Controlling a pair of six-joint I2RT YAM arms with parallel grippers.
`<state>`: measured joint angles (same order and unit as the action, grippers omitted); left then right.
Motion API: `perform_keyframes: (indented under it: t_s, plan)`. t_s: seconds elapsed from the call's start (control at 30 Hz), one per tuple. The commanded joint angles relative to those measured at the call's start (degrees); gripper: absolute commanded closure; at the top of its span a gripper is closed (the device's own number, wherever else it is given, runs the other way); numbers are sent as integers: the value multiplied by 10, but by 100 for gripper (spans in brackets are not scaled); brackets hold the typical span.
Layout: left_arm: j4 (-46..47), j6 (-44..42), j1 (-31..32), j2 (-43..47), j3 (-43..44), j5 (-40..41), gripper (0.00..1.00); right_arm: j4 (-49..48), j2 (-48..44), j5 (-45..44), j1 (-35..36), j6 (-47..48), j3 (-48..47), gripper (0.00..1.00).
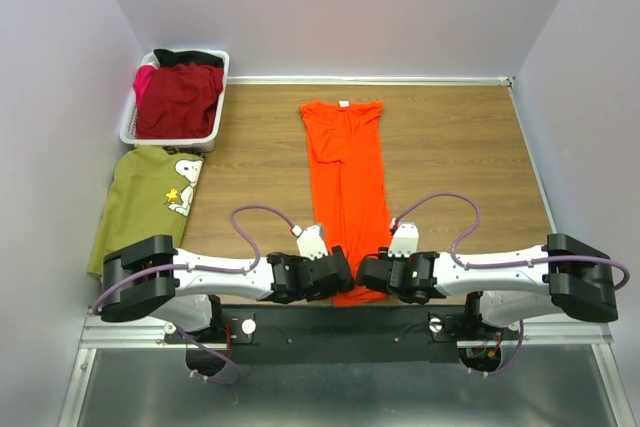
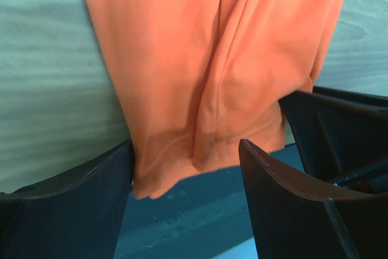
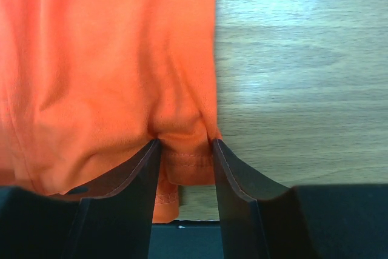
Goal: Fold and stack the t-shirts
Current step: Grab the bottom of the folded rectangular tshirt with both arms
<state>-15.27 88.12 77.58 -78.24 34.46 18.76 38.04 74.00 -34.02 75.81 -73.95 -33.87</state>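
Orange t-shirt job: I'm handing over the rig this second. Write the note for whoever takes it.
Left gripper: open, fingers astride the near hem of the orange t-shirt, not gripping.
Right gripper: fingers close either side of the bunched hem corner; grip unclear.
Things: orange t-shirt in the middle of the table, collar far, hem over the near edge; olive t-shirt at the left edge; dark red t-shirt in the white basket, far left.
Done: orange sides folded in to a long strip.
Left: fold it crosswise, stack; then the others.
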Motion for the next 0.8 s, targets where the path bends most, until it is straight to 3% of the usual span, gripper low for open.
perform_keyframes:
  t_s: [0.0, 0.23, 0.47, 0.67, 0.77]
  plan:
    - [-135, 57, 26, -57, -31, -60, 21, 44, -2, -25, 3, -28, 21, 51]
    - [-131, 92, 28, -67, -36, -49, 35, 47, -3, -32, 3, -36, 21, 51]
    - [-157, 102, 23, -103, -5, -22, 60, 48, 10, -46, 4, -42, 11, 52]
    - [-178, 107, 23, -116, 10, -13, 65, 48, 19, -40, 4, -47, 7, 52]
    - [-180, 108, 23, -111, 10, -10, 78, 49, 15, -37, 3, -50, 11, 52]
